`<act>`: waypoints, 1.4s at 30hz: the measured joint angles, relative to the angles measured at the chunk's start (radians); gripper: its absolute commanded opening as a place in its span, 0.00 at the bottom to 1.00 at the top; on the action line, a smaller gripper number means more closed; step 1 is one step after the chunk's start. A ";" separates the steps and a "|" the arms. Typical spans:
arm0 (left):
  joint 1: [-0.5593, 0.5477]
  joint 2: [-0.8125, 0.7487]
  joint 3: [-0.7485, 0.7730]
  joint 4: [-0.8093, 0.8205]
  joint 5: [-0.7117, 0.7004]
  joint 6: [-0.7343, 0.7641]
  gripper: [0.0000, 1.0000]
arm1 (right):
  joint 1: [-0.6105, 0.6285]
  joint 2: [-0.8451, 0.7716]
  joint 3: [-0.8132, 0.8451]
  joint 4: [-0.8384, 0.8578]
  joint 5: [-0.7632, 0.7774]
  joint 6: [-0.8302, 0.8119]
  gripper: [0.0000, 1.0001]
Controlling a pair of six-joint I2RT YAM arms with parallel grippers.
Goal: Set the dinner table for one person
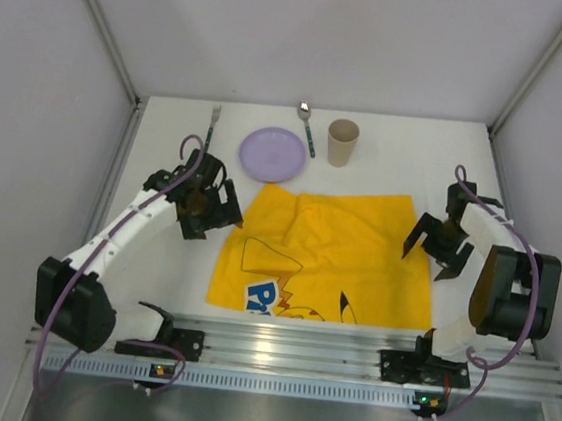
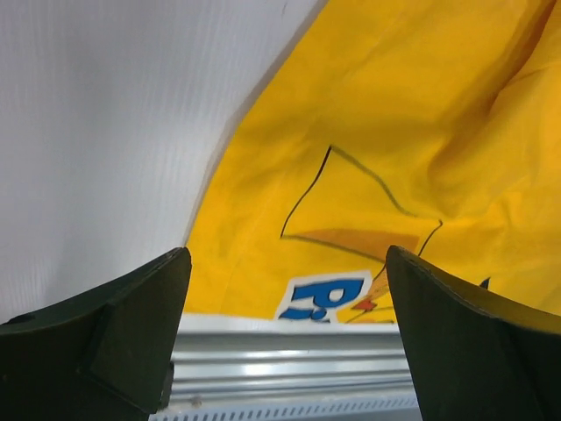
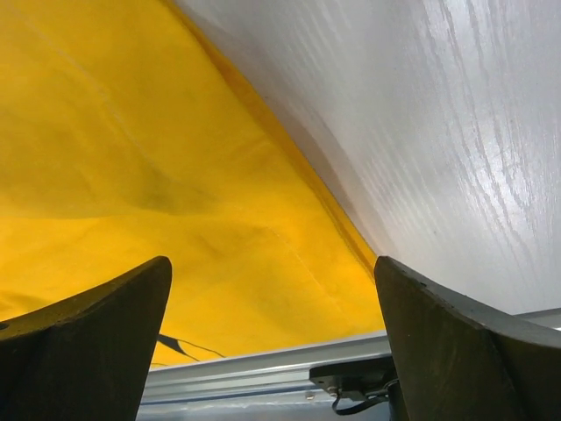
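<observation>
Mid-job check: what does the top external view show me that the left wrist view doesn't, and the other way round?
Only the top external view: the round lilac plastic plate, the beige cup, the teal-handled metal spoon and the slim grey fork near the far edge, plus both arms. Only the left wrist view: a close look between the left pincer and its dark fingers, spread open, holding nothing. Both: the yellow printed cloth placemat, the matte white tabletop and the silver aluminium rail.
</observation>
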 measured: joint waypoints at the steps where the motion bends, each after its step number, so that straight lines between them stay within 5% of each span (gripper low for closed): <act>1: 0.000 0.056 0.025 0.030 0.000 0.025 0.96 | 0.005 -0.008 0.015 -0.005 0.002 -0.001 1.00; 9: 0.000 0.641 0.322 0.272 0.059 0.200 0.84 | 0.032 -0.113 0.065 -0.032 -0.023 -0.001 1.00; 15: 0.000 0.855 0.529 0.299 0.104 0.252 0.73 | 0.032 -0.130 0.061 -0.047 -0.026 -0.001 1.00; 17: 0.000 0.873 0.553 0.311 0.117 0.257 0.50 | 0.032 -0.130 0.054 -0.045 -0.026 -0.001 1.00; 24: 0.001 0.868 0.496 0.376 0.203 0.270 0.00 | 0.032 -0.101 0.042 -0.042 -0.023 -0.001 1.00; 32: 0.026 0.777 0.368 0.387 0.186 0.290 0.00 | 0.032 -0.037 0.043 -0.019 -0.043 0.000 1.00; 42: 0.288 0.732 0.360 0.267 0.066 0.410 0.00 | 0.083 0.008 0.050 0.029 -0.084 0.010 1.00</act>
